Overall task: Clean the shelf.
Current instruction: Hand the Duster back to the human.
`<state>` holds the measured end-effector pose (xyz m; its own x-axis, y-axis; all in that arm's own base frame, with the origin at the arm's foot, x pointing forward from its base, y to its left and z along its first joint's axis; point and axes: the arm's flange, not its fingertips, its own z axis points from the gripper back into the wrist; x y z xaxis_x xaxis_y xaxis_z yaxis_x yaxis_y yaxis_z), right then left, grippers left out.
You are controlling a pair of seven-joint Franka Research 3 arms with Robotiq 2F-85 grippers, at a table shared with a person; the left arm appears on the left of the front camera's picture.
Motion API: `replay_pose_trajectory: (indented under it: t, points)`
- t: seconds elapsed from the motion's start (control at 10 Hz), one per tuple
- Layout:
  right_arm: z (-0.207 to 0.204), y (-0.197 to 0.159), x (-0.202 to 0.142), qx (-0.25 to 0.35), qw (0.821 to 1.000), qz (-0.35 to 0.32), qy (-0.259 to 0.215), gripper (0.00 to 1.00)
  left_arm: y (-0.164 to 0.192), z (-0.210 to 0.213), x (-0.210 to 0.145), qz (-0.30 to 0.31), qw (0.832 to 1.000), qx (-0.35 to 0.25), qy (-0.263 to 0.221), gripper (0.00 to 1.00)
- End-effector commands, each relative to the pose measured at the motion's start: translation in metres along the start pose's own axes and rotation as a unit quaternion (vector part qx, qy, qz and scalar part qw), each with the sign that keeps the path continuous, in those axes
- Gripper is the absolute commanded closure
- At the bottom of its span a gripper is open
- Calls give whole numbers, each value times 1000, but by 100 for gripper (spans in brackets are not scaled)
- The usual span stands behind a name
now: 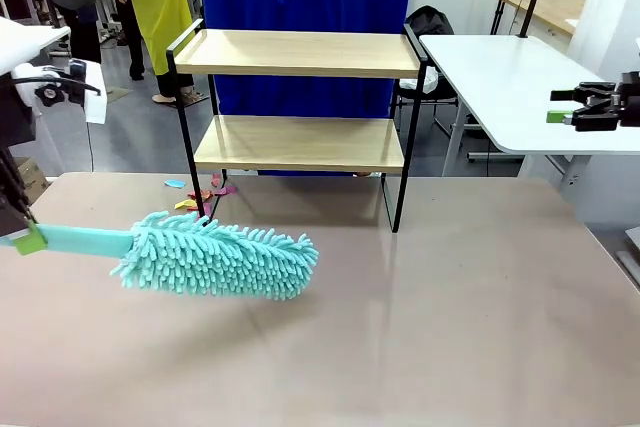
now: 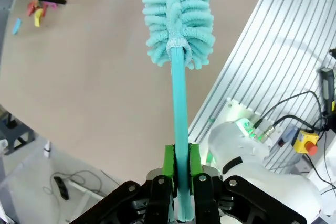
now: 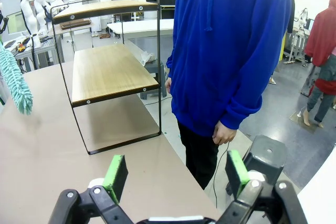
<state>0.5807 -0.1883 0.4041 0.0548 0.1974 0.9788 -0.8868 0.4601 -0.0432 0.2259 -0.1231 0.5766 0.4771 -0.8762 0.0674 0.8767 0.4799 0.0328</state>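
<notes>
The shelf (image 1: 300, 97) stands at the far middle of the table, two light wooden boards in a thin black frame; it also appears in the right wrist view, shelf (image 3: 107, 69). A teal fluffy duster (image 1: 215, 255) hovers low over the table in front of the shelf's left leg. My left gripper (image 1: 25, 237) at the left edge is shut on the duster's teal handle (image 2: 180, 129), green pads clamping it. My right gripper (image 3: 176, 171) is open with nothing between its pads, held high at the right edge (image 1: 585, 109).
A person in a blue hoodie (image 3: 231, 45) stands behind the shelf at the far side. Small colourful bits (image 1: 200, 192) lie on the table by the shelf's left legs. A white table (image 1: 520, 77) stands at back right. The brown tabletop (image 1: 450, 317) is bare in front.
</notes>
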Motion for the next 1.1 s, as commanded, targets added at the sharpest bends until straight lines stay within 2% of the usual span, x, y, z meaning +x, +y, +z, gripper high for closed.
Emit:
replay_pose_trajectory:
  t: [0.0,0.6,0.7,0.8,1.0]
  points:
    - [-1,1,3,0,1000,2,-2,0,0,0,-3,4,1000,5,1,87]
    - [0,0,0,0,1000,0,0,0,0,0,0,0,1000,0,0,87]
    - [-14,16,28,21,1000,15,4,0,-9,12,1,-38,999,11,-17,87]
    - [-31,30,54,56,998,8,-18,0,-9,11,15,-54,997,35,-39,87]
    - [-54,62,87,114,992,-4,-44,0,-1,0,32,-90,990,33,-102,87]
